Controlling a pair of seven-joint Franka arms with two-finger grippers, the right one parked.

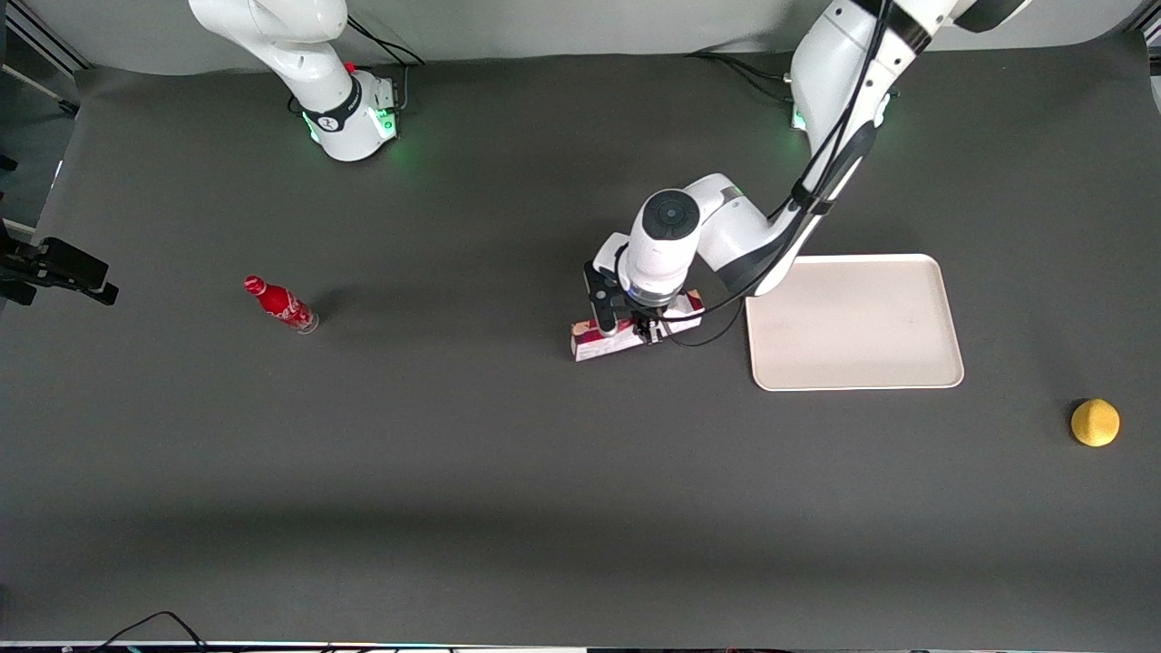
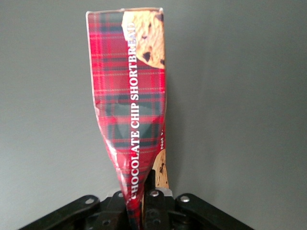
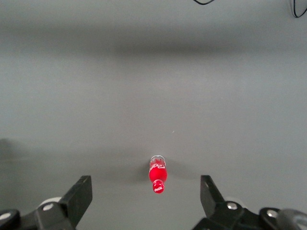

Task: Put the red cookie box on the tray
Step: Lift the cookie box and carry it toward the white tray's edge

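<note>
The red cookie box [image 1: 591,343] [image 2: 132,91], a long tartan carton, lies beside the tray [image 1: 853,363], on the side toward the parked arm's end of the table. My gripper [image 1: 646,332] [image 2: 140,203] is directly over the carton and shut on it near its middle. The carton's wall is pinched flat between the fingers [image 2: 160,203]. The wrist hides the middle of the box in the front view. Whether the box rests on the table or hangs just above it, I cannot tell. Nothing lies on the cream-white tray.
A small red bottle [image 1: 279,305] [image 3: 158,176] lies on its side toward the parked arm's end of the table. A yellow round fruit [image 1: 1095,423] sits toward the working arm's end, nearer the front camera than the tray.
</note>
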